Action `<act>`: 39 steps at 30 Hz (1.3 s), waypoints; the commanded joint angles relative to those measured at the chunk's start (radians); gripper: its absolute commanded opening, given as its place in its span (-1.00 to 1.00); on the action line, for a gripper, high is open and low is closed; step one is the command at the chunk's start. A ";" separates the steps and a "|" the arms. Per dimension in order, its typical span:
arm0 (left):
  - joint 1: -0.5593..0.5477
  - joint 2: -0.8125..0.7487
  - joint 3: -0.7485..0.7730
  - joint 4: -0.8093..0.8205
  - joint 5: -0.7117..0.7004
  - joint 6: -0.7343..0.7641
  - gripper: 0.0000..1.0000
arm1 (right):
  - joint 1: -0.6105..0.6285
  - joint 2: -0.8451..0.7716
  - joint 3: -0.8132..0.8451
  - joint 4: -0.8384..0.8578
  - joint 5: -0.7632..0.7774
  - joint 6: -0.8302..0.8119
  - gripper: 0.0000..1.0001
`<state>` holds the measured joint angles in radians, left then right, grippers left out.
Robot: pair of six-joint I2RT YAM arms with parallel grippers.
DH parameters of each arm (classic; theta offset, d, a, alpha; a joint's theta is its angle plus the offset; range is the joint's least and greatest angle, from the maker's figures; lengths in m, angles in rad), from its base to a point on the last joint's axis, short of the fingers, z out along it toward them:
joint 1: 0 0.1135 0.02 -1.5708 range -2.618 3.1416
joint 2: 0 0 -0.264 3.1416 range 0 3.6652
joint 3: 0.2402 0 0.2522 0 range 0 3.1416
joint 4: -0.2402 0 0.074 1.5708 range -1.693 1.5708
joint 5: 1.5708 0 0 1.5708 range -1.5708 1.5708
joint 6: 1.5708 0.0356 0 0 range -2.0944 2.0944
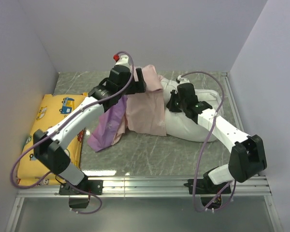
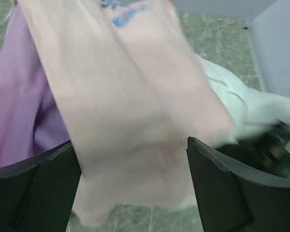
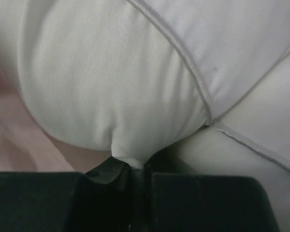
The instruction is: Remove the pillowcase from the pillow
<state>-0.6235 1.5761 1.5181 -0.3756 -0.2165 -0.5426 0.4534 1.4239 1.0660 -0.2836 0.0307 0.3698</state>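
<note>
Pink pillowcase (image 1: 145,111) stretched near-far — pillow (image 1: 179,124) lies crosswise.

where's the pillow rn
In the top view the white pillow lies right of centre on the table, pinched by the right tool, with the pink pillowcase at its left end.

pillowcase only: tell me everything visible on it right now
The pillowcase is thin, soft-looking fabric, largely inside out: a pale pink panel faces the top camera, a purple fold beside it on the left. Faint blue print shows near its top in the left wrist view. It hangs slack between the spread fingers of the left gripper, lies against the left end of the pillow, and its lower edge reaches the table.
</note>
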 commanded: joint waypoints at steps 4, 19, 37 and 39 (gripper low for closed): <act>-0.108 -0.207 0.019 -0.180 -0.122 0.024 0.81 | -0.058 0.139 0.081 -0.100 -0.291 -0.023 -1.00; -0.162 -0.272 -0.529 0.044 -0.342 -0.091 0.96 | -0.059 0.101 0.103 -0.129 -0.365 -0.015 -1.00; 0.198 -0.096 -0.295 -0.049 -0.285 -0.039 -0.99 | -0.099 -0.088 0.170 -0.276 -0.207 0.003 -1.00; 0.306 -0.108 -0.305 -0.034 -0.217 -0.031 -0.99 | -0.125 -0.118 0.181 -0.293 -0.192 0.014 -1.00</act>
<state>-0.4397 1.4910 1.1828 -0.3904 -0.4610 -0.5701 0.3691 1.3769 1.1915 -0.4751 -0.2127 0.3672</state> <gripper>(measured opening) 0.014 0.153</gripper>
